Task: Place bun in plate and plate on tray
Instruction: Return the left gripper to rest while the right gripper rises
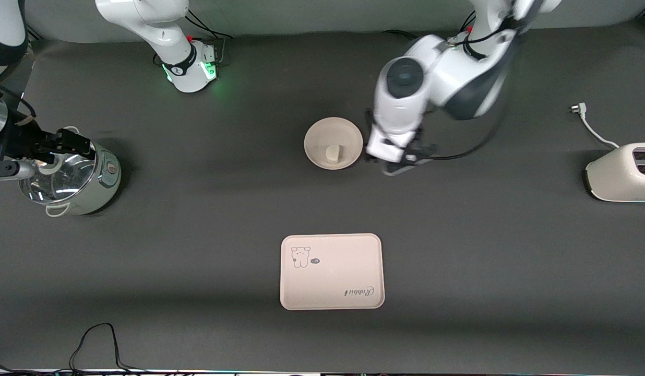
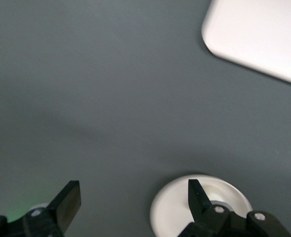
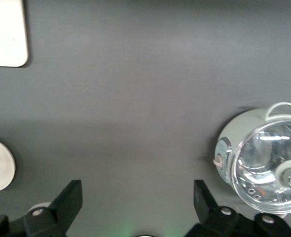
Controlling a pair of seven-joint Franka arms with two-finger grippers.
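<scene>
Left wrist view shows the left end effector (image 2: pixel 134 200) spread wide, empty, well above the level of the plate (image 1: pixel 333 143) holding the bun (image 1: pixel 333 152); right end effector (image 3: pixel 137 202) also released, moving.

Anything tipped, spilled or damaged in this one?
Nothing stands out: the bun sits in the plate, and the tray lies flat, nearer the camera. The left gripper is well above the level of the plate, open.
</scene>
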